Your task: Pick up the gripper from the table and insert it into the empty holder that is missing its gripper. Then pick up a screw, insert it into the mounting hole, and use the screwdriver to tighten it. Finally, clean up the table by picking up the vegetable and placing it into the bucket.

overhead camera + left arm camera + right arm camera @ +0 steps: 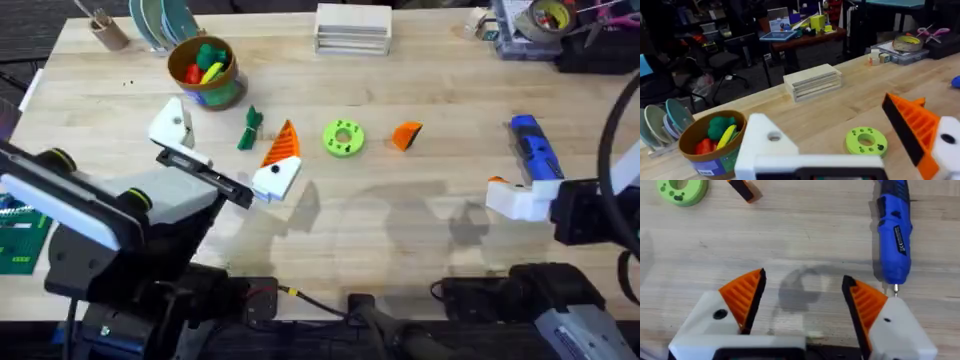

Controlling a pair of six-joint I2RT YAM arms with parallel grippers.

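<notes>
Overhead, my left gripper (225,155) hangs spread wide, one finger mount (172,124) bare of its orange tip. My right gripper (802,302) also gapes, holding nothing, the screwdriver (894,235) just beside it. The loose gripper (406,134) lies near the green disc (344,138); the vegetable (249,129) lies near the bucket (205,70).

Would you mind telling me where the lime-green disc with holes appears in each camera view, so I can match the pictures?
Overhead: the lime-green disc lies mid-table, between the left claw's orange tip and the loose orange gripper.
Left wrist: the disc sits on the wood at lower right, beside the orange tip.
Right wrist: the disc is cut by the top-left edge.
Shared landmark: the loose orange gripper beside the disc, seen overhead and from the right wrist.
</notes>
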